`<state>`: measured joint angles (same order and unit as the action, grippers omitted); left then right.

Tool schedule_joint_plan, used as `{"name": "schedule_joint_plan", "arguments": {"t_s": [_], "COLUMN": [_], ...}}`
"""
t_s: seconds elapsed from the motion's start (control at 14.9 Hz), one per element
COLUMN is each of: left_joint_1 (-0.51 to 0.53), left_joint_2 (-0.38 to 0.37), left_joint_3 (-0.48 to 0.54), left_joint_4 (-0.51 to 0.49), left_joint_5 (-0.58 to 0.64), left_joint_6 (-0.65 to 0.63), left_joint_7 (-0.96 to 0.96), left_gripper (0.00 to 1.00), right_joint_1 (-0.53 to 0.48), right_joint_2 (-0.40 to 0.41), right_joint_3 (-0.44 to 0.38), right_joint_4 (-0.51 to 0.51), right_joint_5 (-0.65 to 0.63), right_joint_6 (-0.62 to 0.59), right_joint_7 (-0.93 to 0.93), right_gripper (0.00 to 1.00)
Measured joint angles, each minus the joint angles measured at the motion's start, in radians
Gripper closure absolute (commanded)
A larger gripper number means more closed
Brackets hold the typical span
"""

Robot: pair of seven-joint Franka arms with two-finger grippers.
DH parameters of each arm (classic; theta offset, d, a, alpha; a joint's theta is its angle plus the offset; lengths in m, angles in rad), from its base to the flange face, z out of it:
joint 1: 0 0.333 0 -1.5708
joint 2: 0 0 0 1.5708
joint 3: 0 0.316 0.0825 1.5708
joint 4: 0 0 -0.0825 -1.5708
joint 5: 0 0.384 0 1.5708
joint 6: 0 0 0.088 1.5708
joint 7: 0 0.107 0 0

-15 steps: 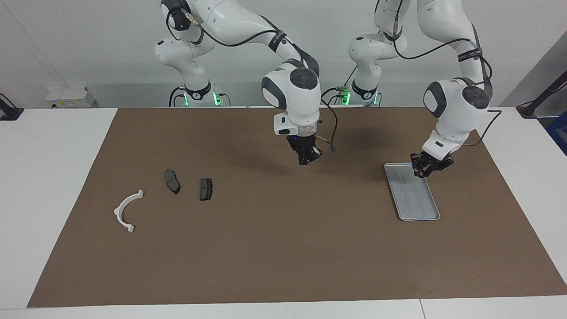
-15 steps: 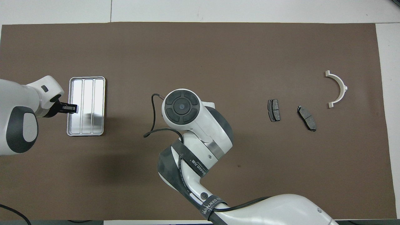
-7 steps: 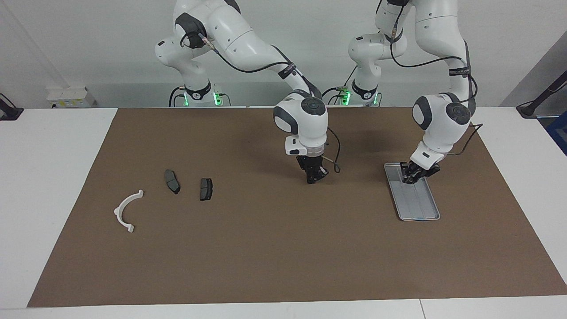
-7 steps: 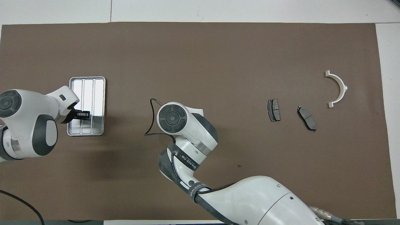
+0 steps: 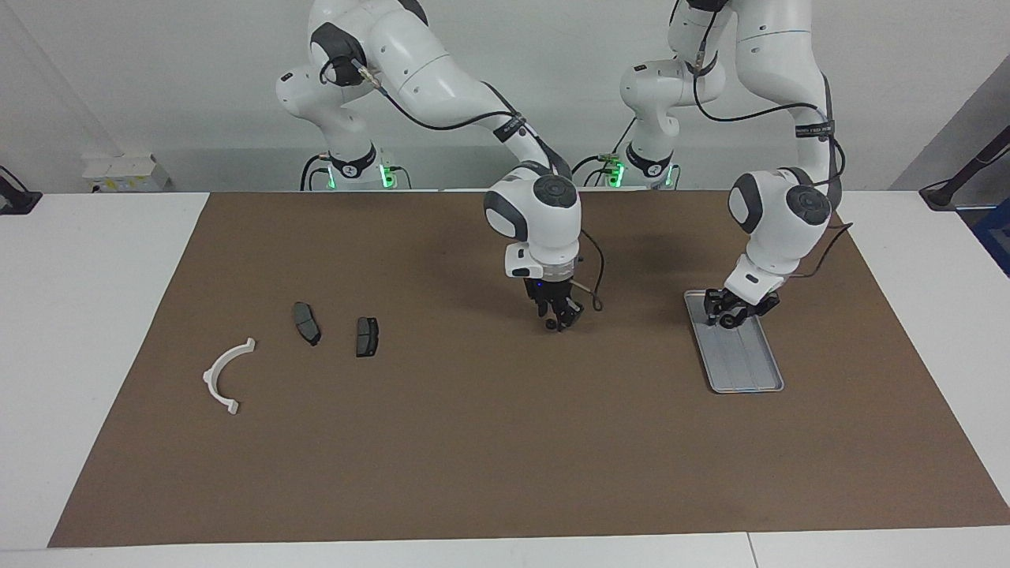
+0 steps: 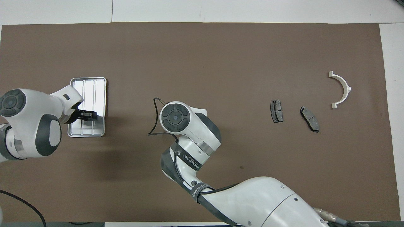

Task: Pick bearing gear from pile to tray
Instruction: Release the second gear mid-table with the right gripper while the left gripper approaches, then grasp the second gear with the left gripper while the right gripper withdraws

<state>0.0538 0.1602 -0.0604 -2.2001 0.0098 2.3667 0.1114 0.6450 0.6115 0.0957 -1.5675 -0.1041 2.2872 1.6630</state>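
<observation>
The silver ridged tray (image 5: pixel 746 363) lies on the brown mat toward the left arm's end; it also shows in the overhead view (image 6: pixel 94 91). My left gripper (image 5: pixel 727 312) is low over the tray's end nearer the robots, also seen from above (image 6: pixel 90 115). My right gripper (image 5: pixel 559 318) hangs low over the middle of the mat, with a small dark round shape at its tips; I cannot tell whether it is a held part. From above its own hand (image 6: pixel 175 116) hides it. No bearing gear shows clearly.
Toward the right arm's end lie two dark grey brake pads (image 5: pixel 307 323) (image 5: pixel 367 336) and a white curved arc (image 5: pixel 225 375). From above they show as pads (image 6: pixel 276 111) (image 6: pixel 310 119) and arc (image 6: pixel 342 88). A cable loops beside the right hand.
Both grippers have come down. The right gripper dropped toward the mat's middle. The left gripper moved from the tray's rim to over the tray. The pile parts have not moved.
</observation>
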Motion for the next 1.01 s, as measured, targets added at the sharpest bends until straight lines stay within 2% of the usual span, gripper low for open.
{"name": "schedule_joint_plan", "arguments": {"t_s": [0.27,0.4,0.74,0.87,1.01], "left_joint_1": [-0.037,-0.106,-0.411,-0.523,-0.587], "left_joint_2": [-0.019,-0.031,-0.012,0.002,0.019], "left_joint_3": [-0.007,-0.012,-0.022,-0.024,-0.024], "left_joint_4": [0.303,0.398,0.408,0.384,0.33], "left_joint_5": [-0.002,-0.003,-0.001,0.0,0.0], "left_joint_6": [-0.359,-0.421,-0.378,-0.331,-0.238], "left_joint_7": [-0.077,-0.231,-0.734,-0.858,-0.918], "left_gripper": [0.0,0.0,0.01,0.01,0.01], "right_joint_1": [-0.085,-0.179,-0.356,-0.423,-0.5], "right_joint_2": [-0.023,-0.067,-0.179,-0.199,-0.21], "right_joint_3": [-0.004,0.011,0.022,0.022,0.022], "right_joint_4": [0.14,0.183,0.19,0.19,0.19], "right_joint_5": [0.042,0.064,0.108,0.109,0.109], "right_joint_6": [-0.167,-0.237,-0.384,-0.425,-0.457], "right_joint_7": [0.017,-0.067,-0.548,-0.797,-1.058], "right_gripper": [0.0,0.0,0.0,0.0,0.0]}}
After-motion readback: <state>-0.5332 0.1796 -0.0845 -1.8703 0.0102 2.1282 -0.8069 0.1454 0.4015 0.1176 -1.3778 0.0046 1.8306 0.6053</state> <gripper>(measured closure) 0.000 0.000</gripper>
